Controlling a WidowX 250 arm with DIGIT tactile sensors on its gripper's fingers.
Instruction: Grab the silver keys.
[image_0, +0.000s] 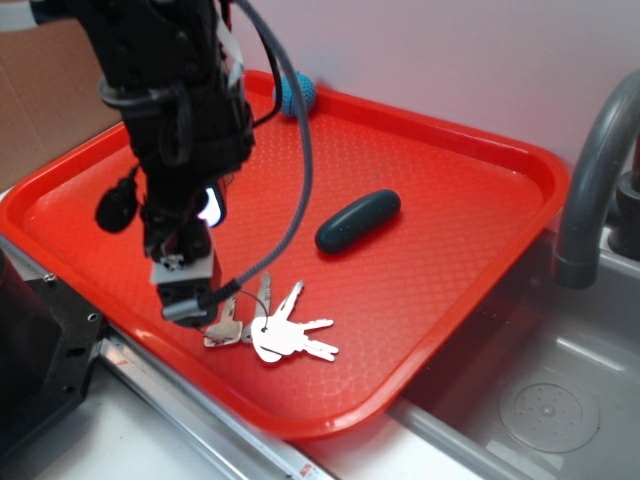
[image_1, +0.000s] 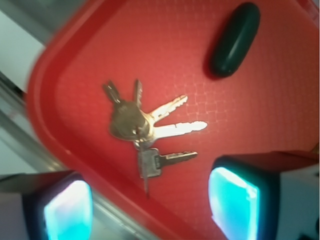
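The silver keys (image_0: 275, 328) lie fanned out on a thin ring on the red tray (image_0: 440, 230), near its front rim. In the wrist view the silver keys (image_1: 145, 127) sit just ahead of my fingers, and the nearest key reaches toward the gap between them. My gripper (image_0: 188, 302) hangs low over the tray at the left end of the bunch. It is open and empty, with both glowing fingertips (image_1: 232, 200) wide apart.
A dark oval capsule (image_0: 358, 221) lies on the tray behind the keys; it also shows in the wrist view (image_1: 235, 39). A blue spiky ball (image_0: 297, 95) sits at the tray's far rim. A grey faucet (image_0: 590, 170) and a sink (image_0: 550, 400) stand to the right.
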